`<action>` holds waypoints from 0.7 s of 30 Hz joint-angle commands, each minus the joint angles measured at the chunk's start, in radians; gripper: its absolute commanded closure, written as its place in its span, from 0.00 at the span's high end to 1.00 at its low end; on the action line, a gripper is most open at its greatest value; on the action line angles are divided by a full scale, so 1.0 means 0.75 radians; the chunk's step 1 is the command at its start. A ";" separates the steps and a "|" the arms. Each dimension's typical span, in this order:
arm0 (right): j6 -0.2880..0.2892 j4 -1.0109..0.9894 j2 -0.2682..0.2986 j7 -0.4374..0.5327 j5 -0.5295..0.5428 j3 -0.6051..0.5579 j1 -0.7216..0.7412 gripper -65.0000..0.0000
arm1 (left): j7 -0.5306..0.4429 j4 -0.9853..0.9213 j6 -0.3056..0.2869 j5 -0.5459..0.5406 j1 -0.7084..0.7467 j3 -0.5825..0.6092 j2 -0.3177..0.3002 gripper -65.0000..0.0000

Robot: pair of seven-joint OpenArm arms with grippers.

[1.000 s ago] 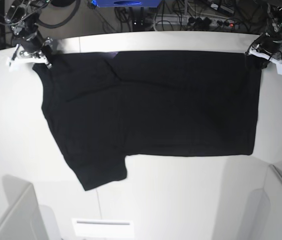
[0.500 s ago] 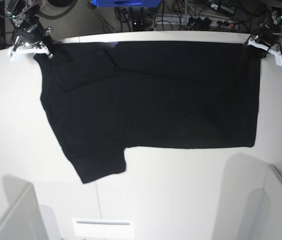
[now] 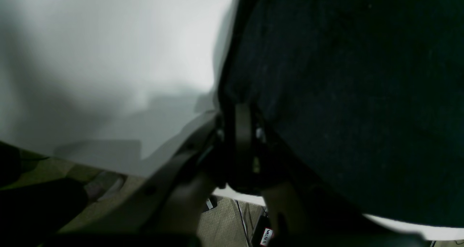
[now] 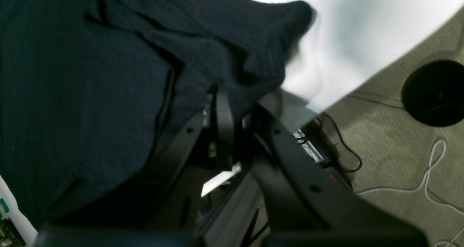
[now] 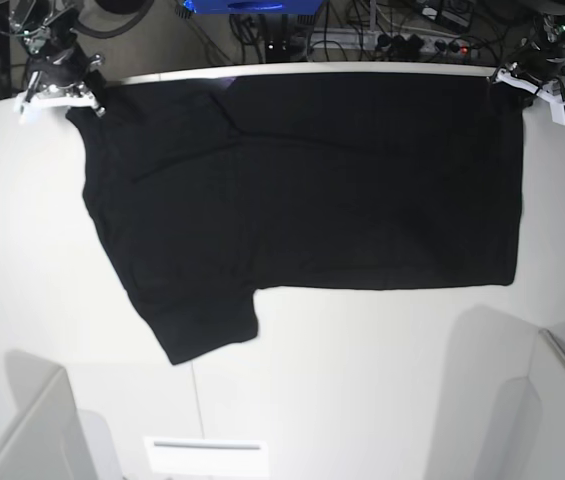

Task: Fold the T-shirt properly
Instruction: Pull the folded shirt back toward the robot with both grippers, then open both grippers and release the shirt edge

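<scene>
One T-shirt (image 5: 302, 190), plain black matte knit with one short sleeve jutting toward the near edge, lies spread flat on the smooth white table (image 5: 362, 380) between two claws, the left gripper (image 5: 522, 82) and right gripper (image 5: 74, 100) each pinched tight on a far corner.

T-shirt (image 5: 302, 190): plain black all over, no print showing. Table (image 5: 362, 380): white, grey shadows near. Gripper brackets far left (image 5: 60, 95) and far right (image 5: 537, 92): white over black. Floor (image 4: 398, 138): olive-beige carpet, black and white cables. Box far centre (image 5: 250, 6): blue.
</scene>
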 commanded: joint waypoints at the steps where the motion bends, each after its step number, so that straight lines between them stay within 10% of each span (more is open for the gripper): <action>1: 0.009 0.024 0.010 0.018 0.011 0.005 -0.005 0.00 | -0.018 0.016 -0.002 -0.013 0.011 -0.011 -0.018 0.00; 6: 0.009 0.024 0.010 0.016 0.013 0.003 -0.001 0.02 | -0.018 0.016 -0.002 -0.009 0.005 -0.011 -0.018 0.00; 9: 0.009 0.024 0.010 0.018 0.013 0.003 0.011 0.30 | -0.018 0.016 -0.002 -0.011 0.005 -0.011 -0.018 0.00; 13: 0.009 0.026 0.010 0.020 0.013 0.005 0.013 0.55 | -0.018 0.018 0.000 -0.007 0.011 -0.013 -0.022 0.42; 16: 0.011 0.028 0.010 0.026 0.013 0.005 0.015 0.55 | -0.018 0.020 0.002 -0.005 0.009 -0.058 -0.020 0.72; 21: 0.009 0.075 0.000 0.094 0.009 0.120 0.005 0.55 | -0.018 0.030 0.002 -0.011 -0.001 -0.216 -0.015 0.85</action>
